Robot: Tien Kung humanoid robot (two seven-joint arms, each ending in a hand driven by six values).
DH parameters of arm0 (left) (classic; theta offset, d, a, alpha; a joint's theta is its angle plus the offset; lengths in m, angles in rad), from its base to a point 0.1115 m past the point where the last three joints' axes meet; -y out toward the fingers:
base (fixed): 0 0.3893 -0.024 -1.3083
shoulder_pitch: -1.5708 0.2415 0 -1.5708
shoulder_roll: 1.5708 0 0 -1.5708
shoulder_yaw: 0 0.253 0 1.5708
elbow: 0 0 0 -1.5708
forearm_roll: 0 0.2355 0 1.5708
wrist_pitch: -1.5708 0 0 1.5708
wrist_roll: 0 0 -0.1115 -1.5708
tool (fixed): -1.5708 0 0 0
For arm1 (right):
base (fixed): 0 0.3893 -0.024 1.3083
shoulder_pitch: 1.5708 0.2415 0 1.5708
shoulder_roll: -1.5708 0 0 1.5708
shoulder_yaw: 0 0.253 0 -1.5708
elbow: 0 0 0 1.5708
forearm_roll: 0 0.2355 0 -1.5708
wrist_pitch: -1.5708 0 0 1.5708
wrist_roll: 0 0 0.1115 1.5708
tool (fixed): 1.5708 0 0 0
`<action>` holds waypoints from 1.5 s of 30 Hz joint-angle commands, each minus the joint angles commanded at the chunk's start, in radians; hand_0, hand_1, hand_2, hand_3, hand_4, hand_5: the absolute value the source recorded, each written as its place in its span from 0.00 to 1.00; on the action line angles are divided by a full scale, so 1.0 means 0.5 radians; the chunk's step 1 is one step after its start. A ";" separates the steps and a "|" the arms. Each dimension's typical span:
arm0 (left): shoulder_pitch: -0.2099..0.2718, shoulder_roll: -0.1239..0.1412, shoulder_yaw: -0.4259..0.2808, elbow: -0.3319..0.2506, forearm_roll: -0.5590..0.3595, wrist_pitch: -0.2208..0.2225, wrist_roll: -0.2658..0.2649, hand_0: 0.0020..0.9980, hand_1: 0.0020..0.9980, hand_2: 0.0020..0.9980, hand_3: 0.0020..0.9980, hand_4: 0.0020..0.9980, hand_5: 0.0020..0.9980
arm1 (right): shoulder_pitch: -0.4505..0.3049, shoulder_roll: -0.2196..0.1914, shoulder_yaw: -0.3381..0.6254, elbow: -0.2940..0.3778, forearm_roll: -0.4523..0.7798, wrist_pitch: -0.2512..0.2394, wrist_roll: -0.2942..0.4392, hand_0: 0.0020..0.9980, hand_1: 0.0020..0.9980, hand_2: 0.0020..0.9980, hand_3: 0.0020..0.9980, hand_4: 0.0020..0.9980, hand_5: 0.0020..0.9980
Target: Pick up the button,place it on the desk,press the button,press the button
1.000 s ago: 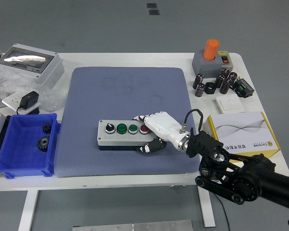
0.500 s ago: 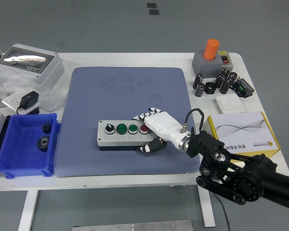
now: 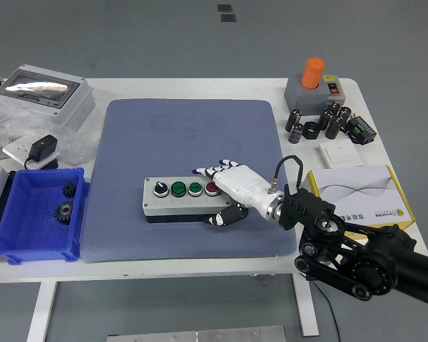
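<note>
The button box [image 3: 172,203] is a grey box with a black selector knob, two green buttons and one red button [image 3: 211,189] on top. It lies near the front of the blue-grey mat [image 3: 192,128]. My right hand [image 3: 225,194] wraps the box's right end. Its white fingers [image 3: 212,171] reach over the back edge beside the red button, and the thumb [image 3: 226,216] presses on the front face. The box's right end is hidden under my palm. My black right arm [image 3: 357,260] comes in from the lower right.
A blue bin [image 3: 39,214] with gears stands at the left, with a black adapter [image 3: 43,149] and a grey windowed box [image 3: 43,92] behind it. At the right are a yellow-white carton [image 3: 360,196], a white switch plate [image 3: 341,154], dark capacitors [image 3: 321,121] and a grey box with an orange knob [image 3: 314,82].
The button box has shifted slightly to the left with my right hand on it. The fingers have risen a little over the back edge and the wrist has moved up.
</note>
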 joint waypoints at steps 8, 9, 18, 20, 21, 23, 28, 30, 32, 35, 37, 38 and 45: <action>-0.004 0.000 -0.006 0.000 0.005 -0.010 -0.004 0.70 0.67 0.65 0.79 0.59 0.88 | -0.078 -0.260 0.297 0.370 0.225 0.315 0.059 1.00 1.00 1.00 1.00 0.92 0.27; -0.003 0.000 -0.006 -0.001 0.003 -0.008 -0.006 0.70 0.67 0.65 0.79 0.59 0.88 | -0.095 -0.297 0.344 0.421 0.268 0.334 0.075 1.00 1.00 1.00 1.00 0.92 0.27; 0.006 0.001 0.002 -0.006 -0.017 0.006 -0.005 0.70 0.67 0.65 0.79 0.59 0.86 | -0.105 -0.544 0.564 0.733 0.355 0.167 0.000 1.00 1.00 1.00 1.00 0.90 0.21; 0.001 0.000 -0.001 -0.005 -0.014 0.005 -0.007 0.70 0.67 0.65 0.79 0.59 0.86 | -0.078 -0.556 0.495 0.734 0.322 0.249 -0.083 1.00 1.00 1.00 1.00 0.90 0.21; -0.001 0.000 -0.002 -0.004 -0.011 0.004 -0.008 0.70 0.67 0.65 0.79 0.59 0.86 | -0.069 -0.557 0.463 0.735 0.309 0.297 -0.128 1.00 1.00 1.00 1.00 0.90 0.21; -0.003 -0.001 -0.003 -0.003 -0.010 0.003 -0.010 0.70 0.67 0.65 0.79 0.59 0.87 | -0.056 -0.557 0.421 0.739 0.291 0.385 -0.210 1.00 0.96 0.97 1.00 0.71 0.30; -0.002 0.000 -0.001 -0.004 -0.012 0.002 -0.005 0.70 0.67 0.65 0.77 0.56 0.85 | -0.014 -0.559 0.367 0.769 0.239 0.579 -0.381 0.19 0.18 0.27 0.77 0.40 0.12; -0.002 0.002 -0.001 -0.005 -0.012 0.002 -0.002 0.70 0.67 0.65 0.77 0.56 0.85 | 0.004 -0.556 0.352 0.774 0.226 0.605 -0.403 0.19 0.18 0.27 0.77 0.40 0.12; -0.003 0.002 -0.001 -0.006 -0.012 0.002 -0.001 0.70 0.67 0.65 0.77 0.56 0.85 | 0.025 -0.543 0.324 0.769 0.220 0.608 -0.414 0.19 0.18 0.27 0.77 0.40 0.12; -0.004 0.001 -0.001 -0.006 -0.011 0.001 0.001 0.70 0.67 0.65 0.77 0.56 0.85 | 0.061 -0.502 0.258 0.754 0.212 0.600 -0.428 0.13 0.12 0.21 0.76 0.37 0.04; -0.006 0.000 -0.002 -0.007 -0.008 0.000 0.004 0.70 0.67 0.65 0.77 0.56 0.85 | 0.092 -0.457 0.194 0.745 0.201 0.591 -0.439 0.13 0.12 0.21 0.76 0.37 0.04; -0.008 -0.001 -0.002 -0.007 -0.008 0.000 0.005 0.70 0.67 0.65 0.77 0.56 0.85 | 0.106 -0.436 0.163 0.740 0.196 0.587 -0.442 0.13 0.12 0.21 0.76 0.37 0.04; -0.010 -0.002 0.001 -0.010 -0.013 0.001 0.010 0.70 0.67 0.65 0.77 0.56 0.86 | 0.144 -0.378 0.063 0.718 0.191 0.569 -0.452 0.11 0.10 0.19 0.76 0.36 0.00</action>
